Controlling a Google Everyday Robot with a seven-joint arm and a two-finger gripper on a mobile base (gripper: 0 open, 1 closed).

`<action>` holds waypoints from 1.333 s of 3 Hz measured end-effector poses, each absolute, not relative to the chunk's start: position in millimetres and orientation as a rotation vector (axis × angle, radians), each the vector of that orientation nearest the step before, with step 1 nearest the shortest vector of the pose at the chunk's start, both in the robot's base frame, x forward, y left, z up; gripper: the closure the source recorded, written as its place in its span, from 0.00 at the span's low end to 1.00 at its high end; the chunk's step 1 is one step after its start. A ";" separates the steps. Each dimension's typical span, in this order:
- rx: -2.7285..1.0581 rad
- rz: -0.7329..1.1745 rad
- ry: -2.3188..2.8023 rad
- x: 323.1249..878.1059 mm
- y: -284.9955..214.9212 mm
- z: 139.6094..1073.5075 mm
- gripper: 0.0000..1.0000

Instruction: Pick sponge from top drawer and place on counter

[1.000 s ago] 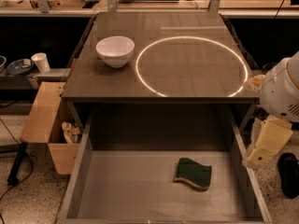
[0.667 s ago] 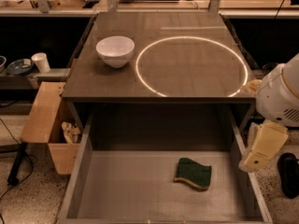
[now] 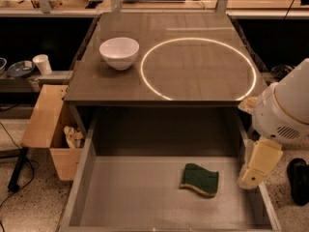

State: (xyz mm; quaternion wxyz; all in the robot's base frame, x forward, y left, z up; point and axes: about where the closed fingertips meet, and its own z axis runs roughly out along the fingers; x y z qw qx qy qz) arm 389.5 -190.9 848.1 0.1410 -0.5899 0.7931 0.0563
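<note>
Camera view: the tool (image 3: 256,168) hangs over the open top drawer's (image 3: 130,192) right wall; whether it is spread or pressed together I cannot tell. The sponge (image 3: 200,180) lies flat near the tool, left of it in the view: wavy-edged, rough dark green top over soft yellow foam. I'd come down squarely and pinch across its narrow width, as foam yields. The glossy table (image 3: 193,23) is beyond the tool.

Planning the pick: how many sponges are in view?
1. The sponge lies flat in the open top drawer, right of centre; the gripper hangs at the drawer's right wall. None shows on the counter.
</note>
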 end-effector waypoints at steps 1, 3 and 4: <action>-1.718 0.196 2.318 384.3 -187.5 831.6 0.00; -1.721 0.184 2.313 383.8 -186.9 832.5 0.00; -1.695 0.051 2.351 377.7 -175.5 808.4 0.00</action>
